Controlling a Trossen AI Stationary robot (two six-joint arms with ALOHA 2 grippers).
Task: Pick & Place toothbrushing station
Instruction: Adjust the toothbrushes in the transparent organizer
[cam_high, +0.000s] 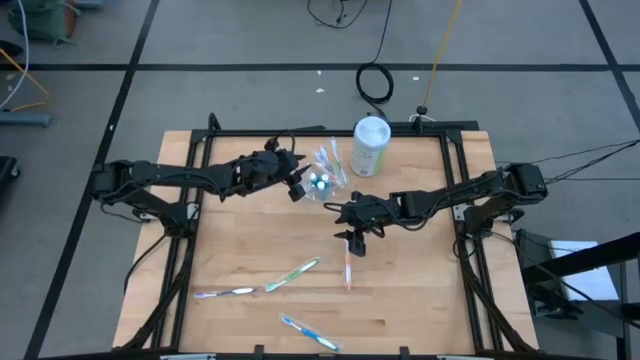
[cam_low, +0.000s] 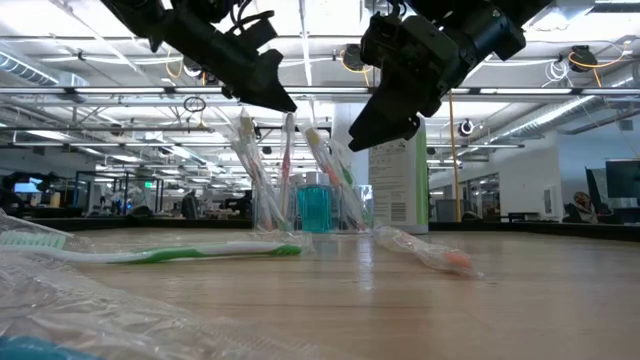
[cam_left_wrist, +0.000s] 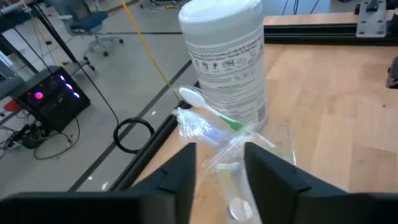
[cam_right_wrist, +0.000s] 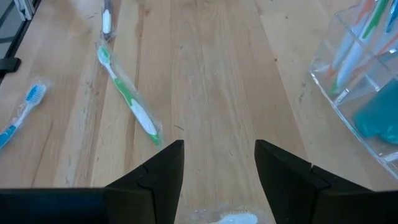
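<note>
The small clear cup (cam_high: 322, 181) stands at the far middle of the table, with several wrapped toothbrushes (cam_low: 330, 165) upright in it and something blue (cam_right_wrist: 380, 112) inside. My left gripper (cam_high: 298, 186) is open just left of the cup, and its fingers stand just left of the wrapped brush tops (cam_left_wrist: 225, 177). My right gripper (cam_high: 354, 240) hangs open over the table's middle, above an orange-ended wrapped toothbrush (cam_high: 348, 268) that lies flat on the wood. Loose toothbrushes also lie near the front: a green one (cam_high: 295, 274), a pale one (cam_high: 226, 293) and a blue one (cam_high: 310, 332). My left gripper has the clear wrappers of the upright toothbrushes (cam_left_wrist: 233, 155) just beyond its two fingers, coming nearly level from the table's left. Whether the fingers (cam_left_wrist: 186, 171) touch the wrappers, I cannot tell.
A taller white-and-green canister (cam_high: 370, 145) stands right behind the cup at the far edge. A black frame rail (cam_high: 330, 132) runs round the table. Bare wood lies at the right and near left of the table.
</note>
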